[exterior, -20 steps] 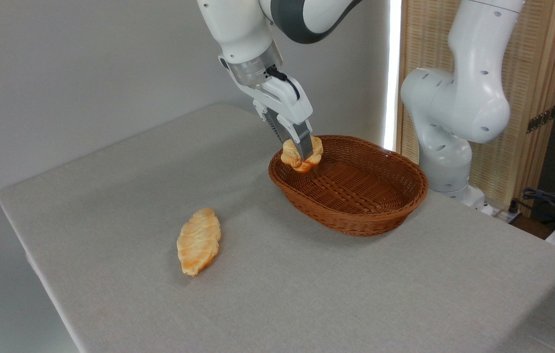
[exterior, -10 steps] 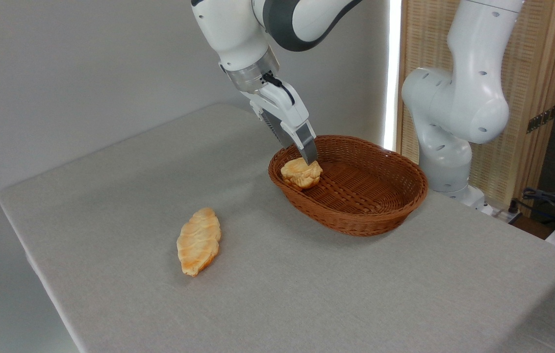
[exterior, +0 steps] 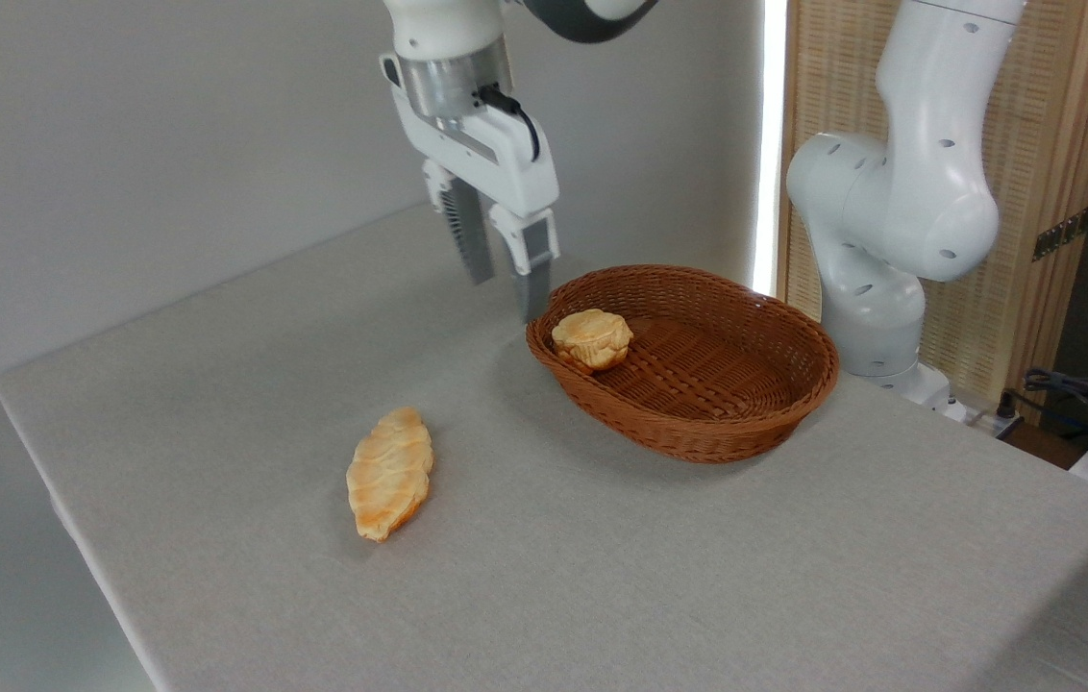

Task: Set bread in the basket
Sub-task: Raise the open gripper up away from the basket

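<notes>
Bread [exterior: 591,338] lies inside the basket [exterior: 698,423], at its left end, resting against the inner wall just below the rim. Pale golden top up, darker lumpy edges showing along its lower side. Nothing touches it.

Basket sits on the table [exterior: 602,577] toward the far right corner, upright, reddish-brown weave; the rest of its floor is bare.

Gripper [exterior: 504,293] hangs above the table just left of the basket's left rim, pointing down, clear of both basket and bread. Fingers spread apart, a plain gap between them, nothing held. One finger is nearer the basket rim, the other further left and higher in the frame.

Croissant-shaped pastry [exterior: 389,473] lies flat on the table, well apart from the basket, toward the near left edge, long axis running roughly near-to-far.
</notes>
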